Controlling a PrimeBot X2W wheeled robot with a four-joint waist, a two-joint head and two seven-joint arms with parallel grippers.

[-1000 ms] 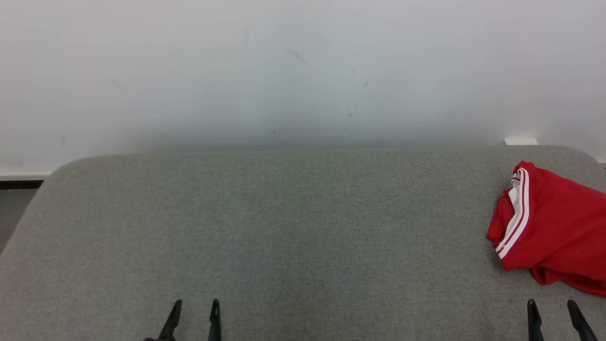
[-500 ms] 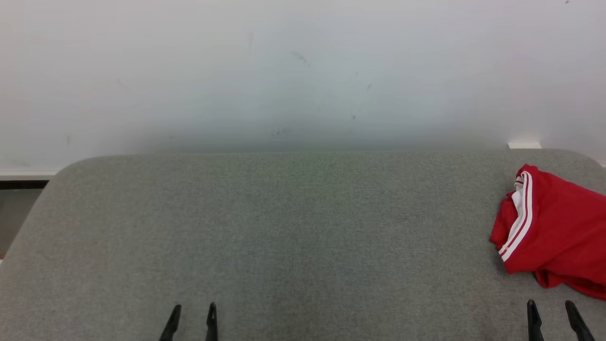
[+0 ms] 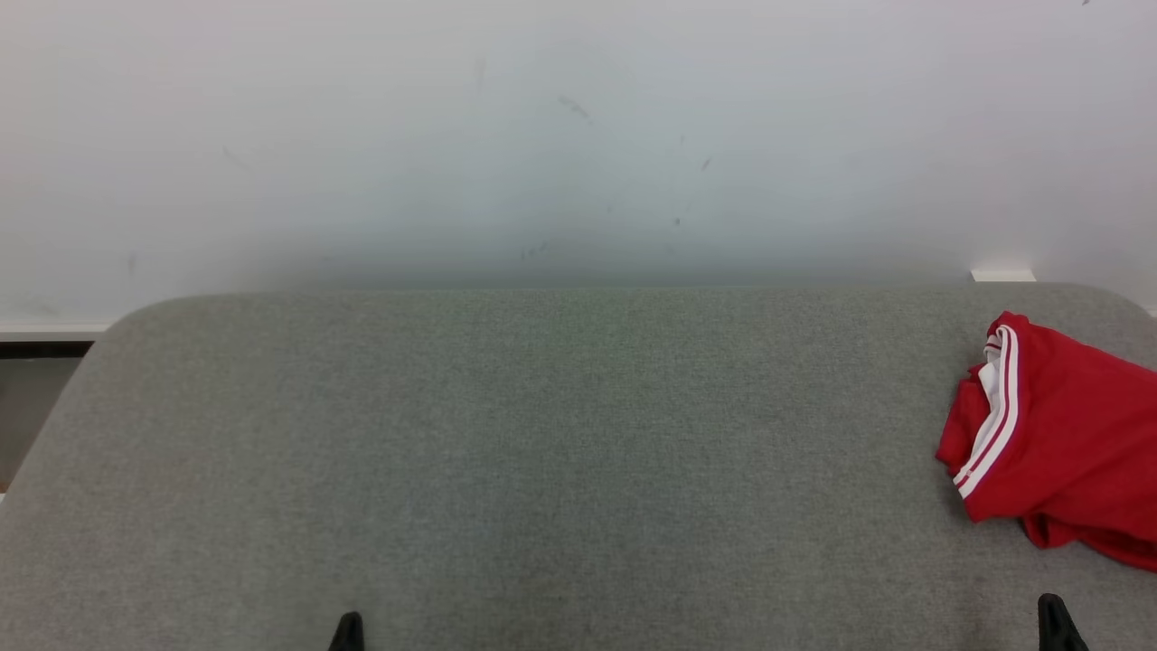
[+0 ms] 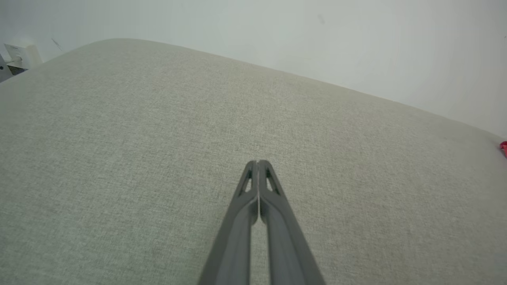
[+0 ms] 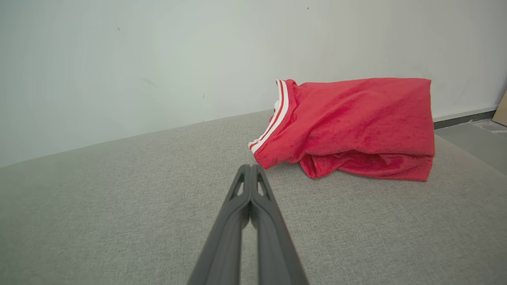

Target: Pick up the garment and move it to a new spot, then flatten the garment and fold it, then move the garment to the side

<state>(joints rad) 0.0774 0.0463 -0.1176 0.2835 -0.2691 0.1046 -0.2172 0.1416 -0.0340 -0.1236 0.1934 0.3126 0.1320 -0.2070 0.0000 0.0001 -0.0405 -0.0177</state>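
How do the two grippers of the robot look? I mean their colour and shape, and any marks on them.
The left gripper and the right gripper look alike. Each has two long, slim fingers in matt dark grey that narrow toward the tips. Near each tip there is a small triangular opening. Their surface is plain, without marks.

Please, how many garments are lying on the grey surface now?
1. The red garment lies bundled at the right end of the grey surface, ahead of the right gripper. The head view cuts off its right part; more could lie beyond.
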